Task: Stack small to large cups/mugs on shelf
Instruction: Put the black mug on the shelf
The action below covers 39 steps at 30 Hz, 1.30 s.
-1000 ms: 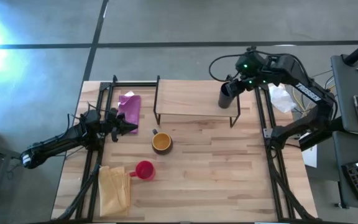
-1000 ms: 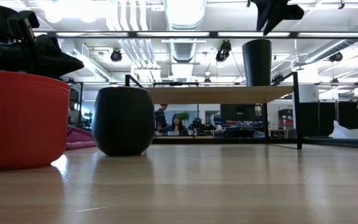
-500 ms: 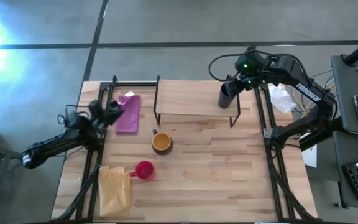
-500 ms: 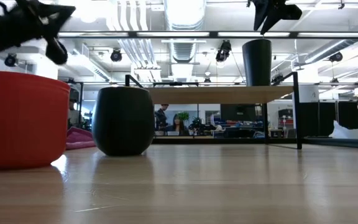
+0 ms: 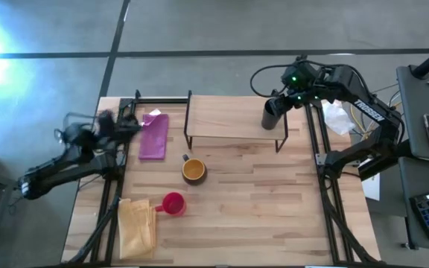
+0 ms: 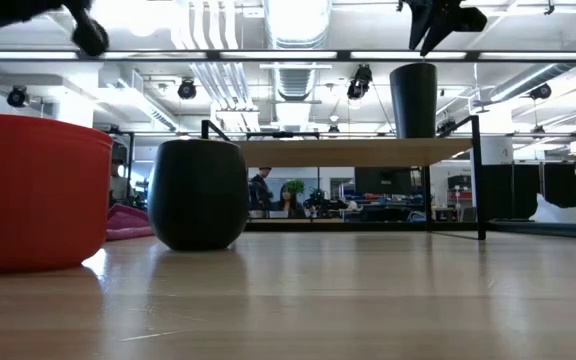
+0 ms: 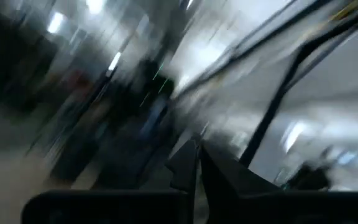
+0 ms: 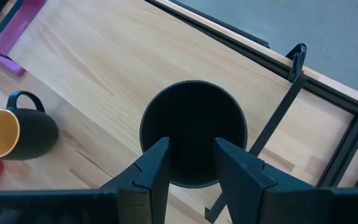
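standing upright on shelf (image 5: 229, 115): tall black cup (image 5: 272, 115), matte cylinder; right claw (image 8: 190, 163) spread above, empty.

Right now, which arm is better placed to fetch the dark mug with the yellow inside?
Left, probably. The left gripper is on the dark mug's side of the table, while the right gripper hangs over the black cup on the shelf.
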### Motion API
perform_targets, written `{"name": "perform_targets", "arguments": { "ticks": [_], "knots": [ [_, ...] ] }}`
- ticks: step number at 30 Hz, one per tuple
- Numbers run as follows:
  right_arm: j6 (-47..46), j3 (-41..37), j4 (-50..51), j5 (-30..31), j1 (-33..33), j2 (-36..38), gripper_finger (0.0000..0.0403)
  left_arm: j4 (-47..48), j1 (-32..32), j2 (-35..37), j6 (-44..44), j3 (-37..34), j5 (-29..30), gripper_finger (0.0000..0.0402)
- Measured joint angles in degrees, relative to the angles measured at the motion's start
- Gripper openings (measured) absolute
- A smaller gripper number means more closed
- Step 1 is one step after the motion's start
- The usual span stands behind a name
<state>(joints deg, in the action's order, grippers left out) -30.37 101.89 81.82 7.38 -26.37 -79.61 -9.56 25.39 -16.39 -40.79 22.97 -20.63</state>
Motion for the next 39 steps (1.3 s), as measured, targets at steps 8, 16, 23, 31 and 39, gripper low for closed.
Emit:
{"name": "perform_targets", "arguments": {
  "ticks": [8, 16, 23, 31, 39],
  "knots": [
    [0.0, 0.0, 1.0, 0.2, 0.0, 0.0, 0.0117, 48.6, -0.3, -17.6, 1.8, 15.8, 0.2, 0.001],
    [0.4, 0.0, 1.1, 0.2, 0.0, 0.0, 0.012, 36.8, -4.9, -25.4, 4.2, 18.0, -2.8, 0.0002],
    [1.8, 0.0, 1.9, 0.2, 0.0, 0.1, 0.012, 44.5, -5.6, -32.4, 8.6, 22.0, 0.8, 0.0],
    [3.0, 0.0, 1.9, 0.2, 0.0, 0.2, 0.0118, 43.5, -5.6, -41.3, 21.2, 21.7, 3.4, 0.0],
    [2.7, 0.0, 2.9, -0.1, 0.0, 1.0, 0.0119, 39.9, -5.6, -50.1, 30.7, 21.7, 11.4, 0.0]
  ]
}}
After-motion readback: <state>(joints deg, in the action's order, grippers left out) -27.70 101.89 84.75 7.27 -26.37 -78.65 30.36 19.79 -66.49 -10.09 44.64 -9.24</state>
